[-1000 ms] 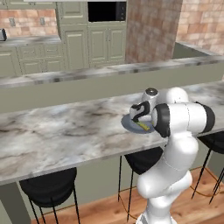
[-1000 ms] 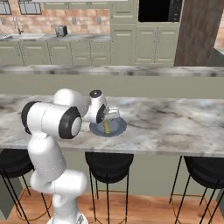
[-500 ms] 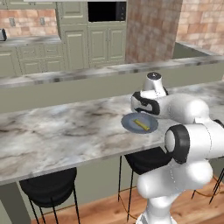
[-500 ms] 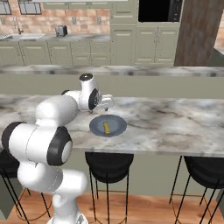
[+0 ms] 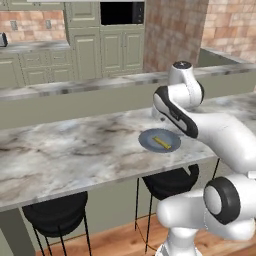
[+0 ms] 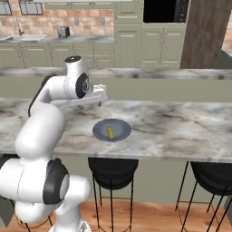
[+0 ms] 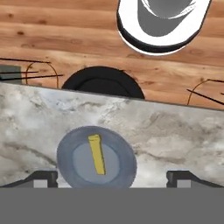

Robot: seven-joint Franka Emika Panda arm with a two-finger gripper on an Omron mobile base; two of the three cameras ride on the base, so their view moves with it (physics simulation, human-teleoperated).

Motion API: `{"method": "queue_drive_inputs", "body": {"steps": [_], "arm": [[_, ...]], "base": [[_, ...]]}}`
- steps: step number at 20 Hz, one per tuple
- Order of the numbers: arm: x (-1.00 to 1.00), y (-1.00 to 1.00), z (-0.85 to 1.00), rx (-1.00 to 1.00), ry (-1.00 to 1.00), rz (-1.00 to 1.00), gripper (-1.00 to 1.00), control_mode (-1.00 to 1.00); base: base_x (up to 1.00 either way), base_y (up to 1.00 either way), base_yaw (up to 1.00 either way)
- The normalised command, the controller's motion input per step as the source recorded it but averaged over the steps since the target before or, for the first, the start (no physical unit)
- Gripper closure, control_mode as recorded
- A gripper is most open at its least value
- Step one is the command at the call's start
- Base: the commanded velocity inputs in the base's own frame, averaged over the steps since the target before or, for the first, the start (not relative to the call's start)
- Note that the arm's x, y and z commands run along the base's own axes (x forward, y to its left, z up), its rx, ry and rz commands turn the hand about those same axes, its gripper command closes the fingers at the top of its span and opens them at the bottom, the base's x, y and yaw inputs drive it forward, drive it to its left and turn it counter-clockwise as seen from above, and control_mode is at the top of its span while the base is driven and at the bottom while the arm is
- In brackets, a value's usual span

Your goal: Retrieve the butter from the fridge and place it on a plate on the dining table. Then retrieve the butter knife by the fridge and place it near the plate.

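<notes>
Gripper released, jaws wide, above plate | butter: thin yellow stick lying on blue-grey plate

arm: glossy white rounded links | joints: dark grey discs | cables: cannot tell

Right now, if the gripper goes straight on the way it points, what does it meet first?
Probably the plate with the butter on it, lying between the open gripper tips; depth is unclear.

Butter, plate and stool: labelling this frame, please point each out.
butter (image 7: 96, 154), hand view, middle of the yellow stick.
plate (image 7: 124, 168), hand view, bare rim.
stool (image 7: 103, 82), hand view, black seat top.
</notes>
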Motion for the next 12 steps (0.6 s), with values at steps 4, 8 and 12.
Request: {"method": "queue_drive_inputs", "body": {"steps": [4, 8, 12], "arm": [[-0.95, 0.29, 0.21, 0.00, 0.00, 0.00, -1.00, -1.00], [-0.17, 0.16, 0.00, 0.00, 0.00, 0.00, -1.00, 1.00], [0.00, 0.00, 0.00, 0.00, 0.00, 0.00, -1.00, 1.00]], "base": [[0.00, 0.00, 0.00], [-0.70, 0.64, 0.00], [-0.98, 0.98, 0.00]]}}
